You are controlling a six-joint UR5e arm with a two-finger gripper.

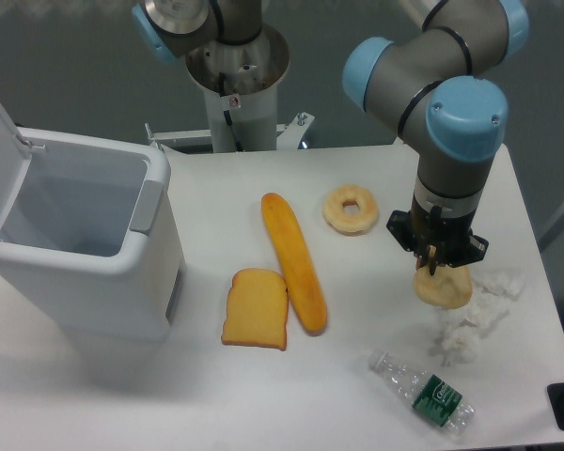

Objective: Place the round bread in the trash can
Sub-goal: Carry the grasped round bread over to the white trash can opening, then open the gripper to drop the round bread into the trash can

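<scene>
The round bread (444, 289) is pale tan and lumpy and lies at the right of the table, beside crumpled tissue. My gripper (435, 265) points straight down at the bread's far edge. Its fingers stand close together and pinch that edge. I cannot tell whether the bread is lifted off the table. The trash can (146, 202) is a large white bin at the left, with its lid flipped open and a grey panel at its rim. Its inside shows nothing.
A yellowish ring with a centre hole (351, 209) lies left of the gripper. A long orange baguette (294, 260) and a toast slice (256, 308) lie mid-table. Crumpled white tissue (477, 315) and a plastic bottle (423, 391) lie at the front right.
</scene>
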